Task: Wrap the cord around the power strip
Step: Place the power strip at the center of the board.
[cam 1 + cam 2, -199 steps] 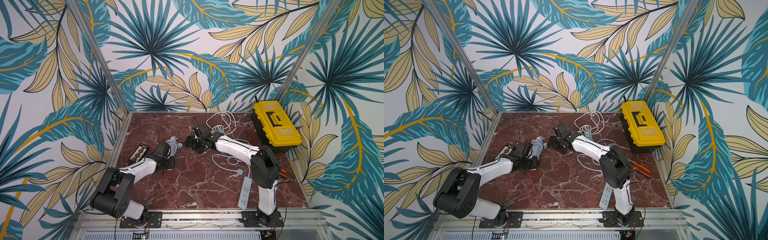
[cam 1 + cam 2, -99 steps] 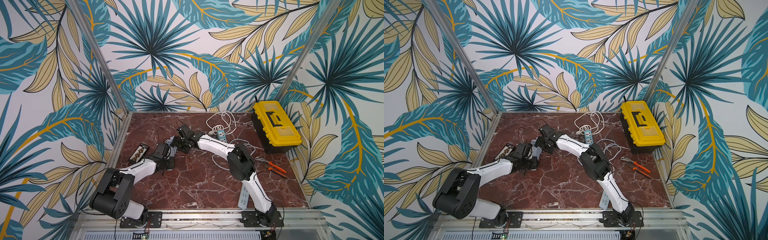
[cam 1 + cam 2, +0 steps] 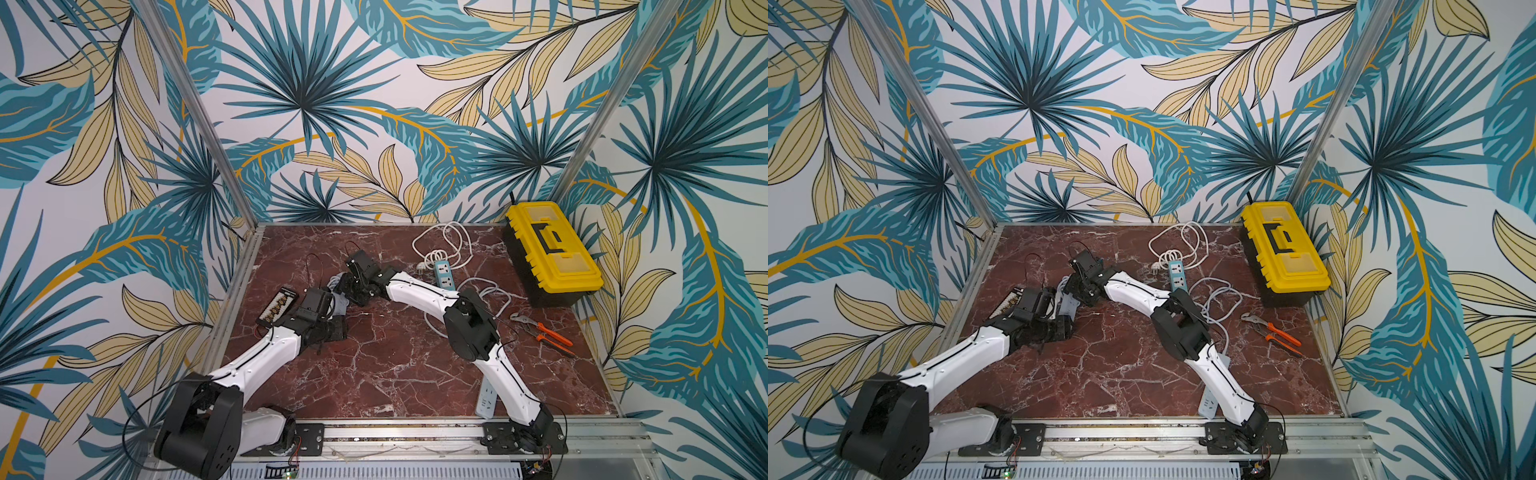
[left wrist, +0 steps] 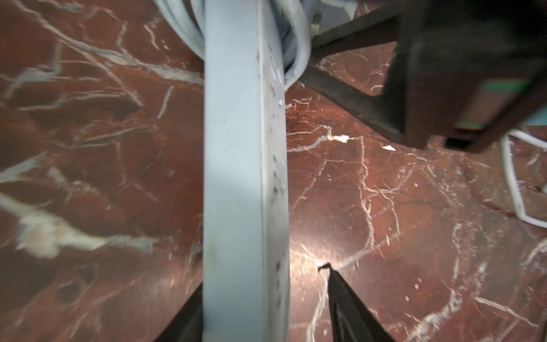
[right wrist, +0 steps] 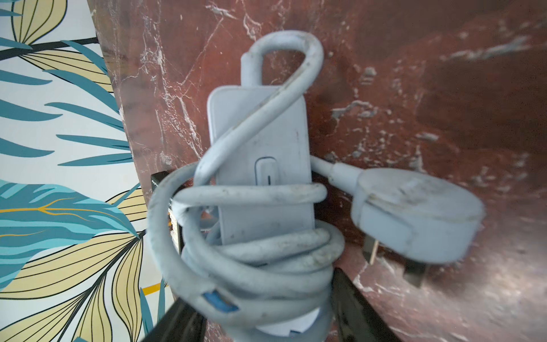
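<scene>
Left gripper (image 4: 263, 275) parted around the bare end of the grey power strip (image 4: 242, 177), one finger against its side, the other clear of it. Right gripper (image 5: 260, 296) flanking the wrapped end, fingers either side of the coils; cannot tell whether pinching or merely bracketing. Strip and both grippers well apart from the yellow toolbox (image 3: 548, 249), across the red marble surface (image 3: 395, 374) from it. Cord (image 5: 251, 254) wound in several loose turns about the strip, plus one diagonal pass from the end where it leaves the body. Plug (image 5: 414, 216) lying just beside the strip on a short tail, not tucked in. Looks close to finished as a wrapping job: leaves, by the look of it, only that tail and plug to secure and the bundle to set down. Second strip (image 3: 444, 272), its white cord in loose loops, near the toolbox; orange-handled pliers (image 3: 548, 332) near the toolbox too.
</scene>
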Motion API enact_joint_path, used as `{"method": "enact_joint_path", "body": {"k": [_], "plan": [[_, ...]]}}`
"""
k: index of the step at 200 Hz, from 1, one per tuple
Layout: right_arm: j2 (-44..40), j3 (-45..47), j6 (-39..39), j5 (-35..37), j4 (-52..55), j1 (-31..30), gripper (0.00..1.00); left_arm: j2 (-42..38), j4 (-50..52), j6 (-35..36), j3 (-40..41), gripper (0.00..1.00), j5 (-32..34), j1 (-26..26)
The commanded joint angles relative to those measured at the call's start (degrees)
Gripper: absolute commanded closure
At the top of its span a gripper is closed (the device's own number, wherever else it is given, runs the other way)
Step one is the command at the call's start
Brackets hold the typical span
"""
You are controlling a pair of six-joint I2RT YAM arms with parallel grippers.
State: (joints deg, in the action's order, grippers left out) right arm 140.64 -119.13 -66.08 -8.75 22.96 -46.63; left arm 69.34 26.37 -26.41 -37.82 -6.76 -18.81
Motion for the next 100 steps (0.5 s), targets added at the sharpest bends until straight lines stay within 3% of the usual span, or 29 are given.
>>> {"method": "enact_joint_path", "body": {"k": [1,35,56,88,100], "plan": [[2.26,3.03,-2.41,1.52,1.27,-1.68,0.45,-6.81,9.55,0.77,-3.95,0.39,0.97,-0.23],[1.85,4.36,-4.53,3.96,-1.49,-3.59,0.47,-15.12,15.31,2.35,-6.89,0.4,7.78,-0.01],[1.95,4.64,-5.77,5.47,-3.68,-5.31,0.48,-16.86,19.1,6.2,-12.32,0.4,13.43,0.08],[5.07,-0.62,-5.78,5.25,-1.53,-7.32,0.49,-18.95,19.63,14.35,-17.4,0.4,15.54,0.2],[5.58,-1.51,-5.78,5.17,-1.42,-7.81,0.49,-19.41,19.35,14.44,-18.63,0.29,16.49,0.38]]}}
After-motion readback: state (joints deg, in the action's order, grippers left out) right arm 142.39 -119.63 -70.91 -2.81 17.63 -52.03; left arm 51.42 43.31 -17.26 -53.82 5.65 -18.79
